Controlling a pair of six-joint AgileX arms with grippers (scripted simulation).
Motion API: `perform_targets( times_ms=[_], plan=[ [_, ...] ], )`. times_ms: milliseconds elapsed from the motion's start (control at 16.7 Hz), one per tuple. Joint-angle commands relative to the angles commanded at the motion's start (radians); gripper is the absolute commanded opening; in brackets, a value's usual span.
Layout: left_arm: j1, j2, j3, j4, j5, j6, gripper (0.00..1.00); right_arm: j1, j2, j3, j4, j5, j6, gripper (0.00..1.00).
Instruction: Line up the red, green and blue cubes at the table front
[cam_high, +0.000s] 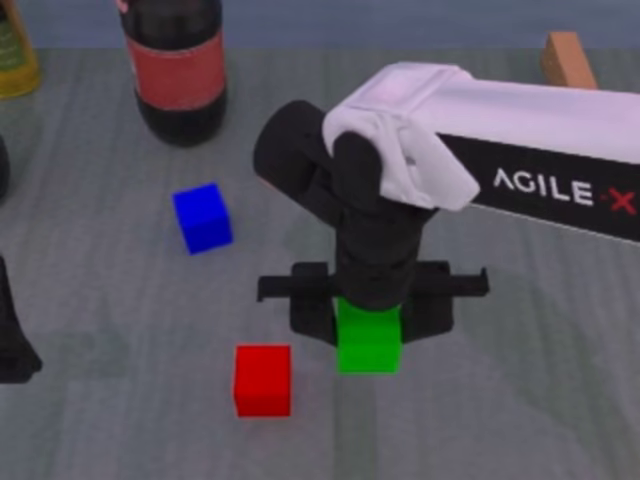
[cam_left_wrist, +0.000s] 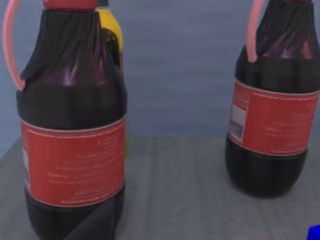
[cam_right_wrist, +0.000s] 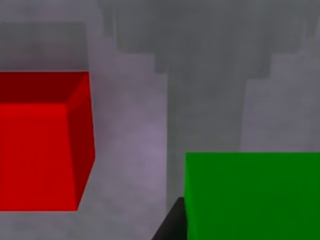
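My right gripper (cam_high: 368, 322) reaches down near the table (cam_high: 530, 410) front, shut on the green cube (cam_high: 368, 340). A dark finger (cam_right_wrist: 172, 225) presses against the side of the green cube (cam_right_wrist: 252, 195) in the right wrist view. The red cube (cam_high: 262, 380) rests on the table just left of it with a small gap between them, and it also shows as the red cube (cam_right_wrist: 40, 145) in that view. The blue cube (cam_high: 202, 217) sits farther back and to the left; only a corner of the blue cube (cam_left_wrist: 315, 232) enters the left wrist view. My left arm (cam_high: 12, 340) is parked at the left edge.
A dark cola bottle with a red label (cam_high: 178, 70) stands at the back left, with a yellow bottle (cam_high: 15, 50) in the far left corner. A tan wooden block (cam_high: 568, 58) lies at the back right. Two cola bottles (cam_left_wrist: 75, 150) (cam_left_wrist: 275, 125) fill the left wrist view.
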Motion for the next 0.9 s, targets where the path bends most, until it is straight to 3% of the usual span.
perform_targets(
  times_ms=[420,720,900],
  plan=[
    [0.0,0.0,0.0,0.0,0.0,0.0,1.0,0.007,0.066,-0.143,0.217,0.002,0.003,0.0],
    [0.0,0.0,0.0,0.0,0.0,0.0,1.0,0.008,0.078,-0.164,0.244,0.002,0.004,0.0],
    [0.0,0.0,0.0,0.0,0.0,0.0,1.0,0.008,0.078,-0.164,0.244,0.002,0.004,0.23]
  ],
)
